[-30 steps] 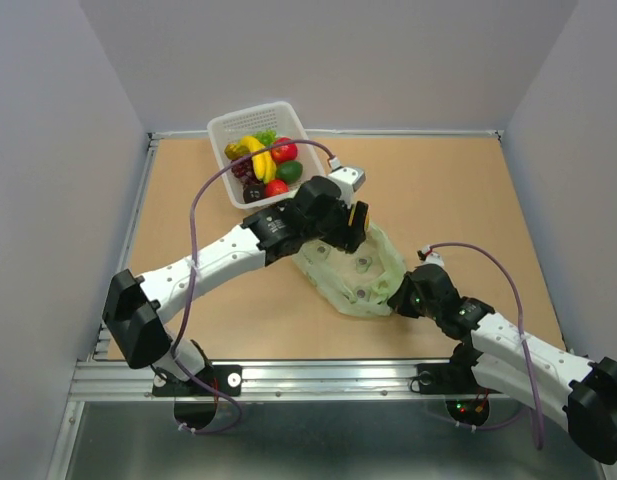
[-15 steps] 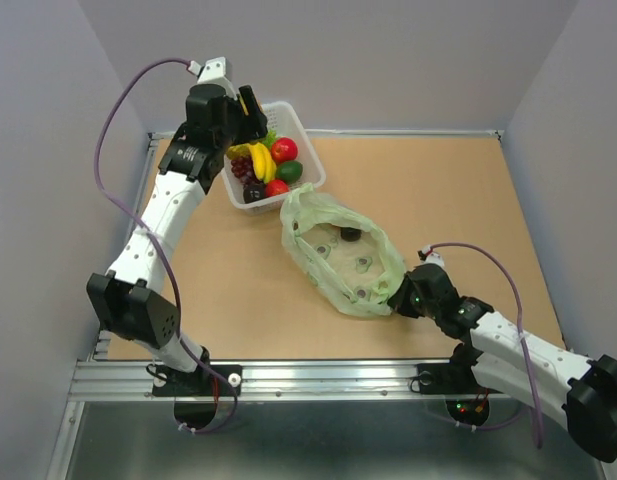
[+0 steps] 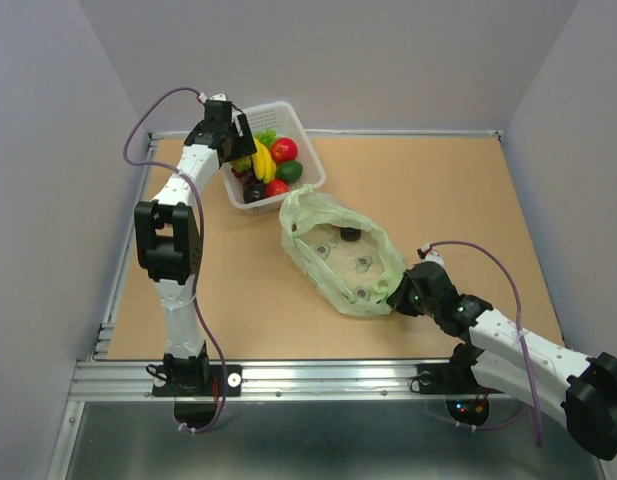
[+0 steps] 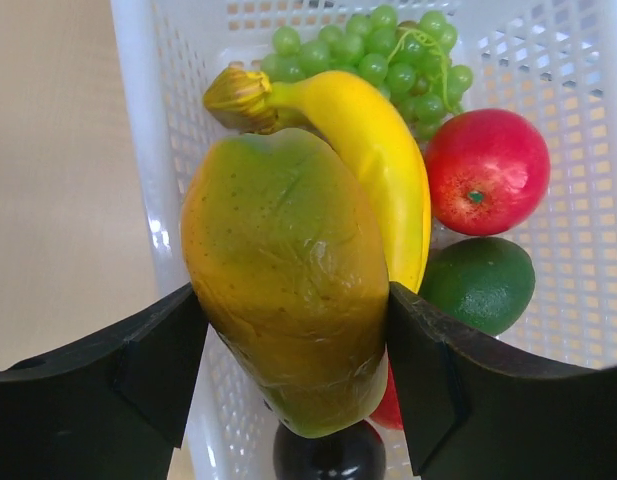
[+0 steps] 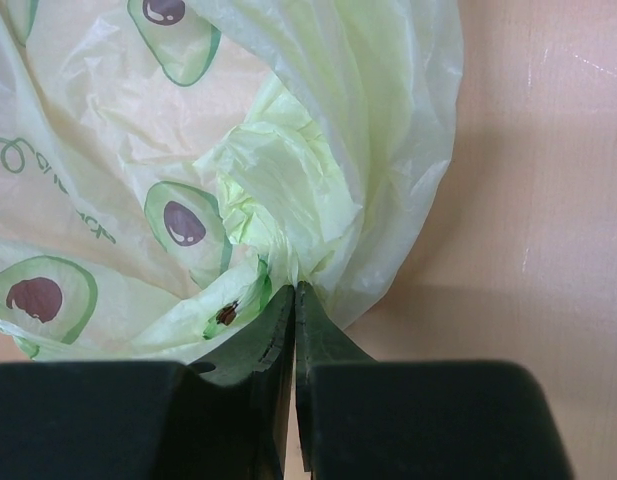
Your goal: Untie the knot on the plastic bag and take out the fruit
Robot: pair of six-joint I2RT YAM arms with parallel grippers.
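Plastic bag [image 3: 328, 215] untied, rim pinched by right pincer [image 5: 294, 290]; left pincer [image 4: 288, 360] grips a mango [image 4: 283, 270] over the basket [image 4: 138, 120]; perhaps one dark fruit [image 3: 350, 235] left.

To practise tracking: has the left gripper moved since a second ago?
Yes: the left gripper went leftward and toward the far wall, from the plastic bag to the white basket.

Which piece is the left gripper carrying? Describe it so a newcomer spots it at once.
Find the white basket at the table's far left; the left gripper hangs over it. Between its fingers sits an oval fruit, green blending into yellow-orange. Unlike the banana, red fruit and dark green fruit behind it, it is mottled and two-coloured.
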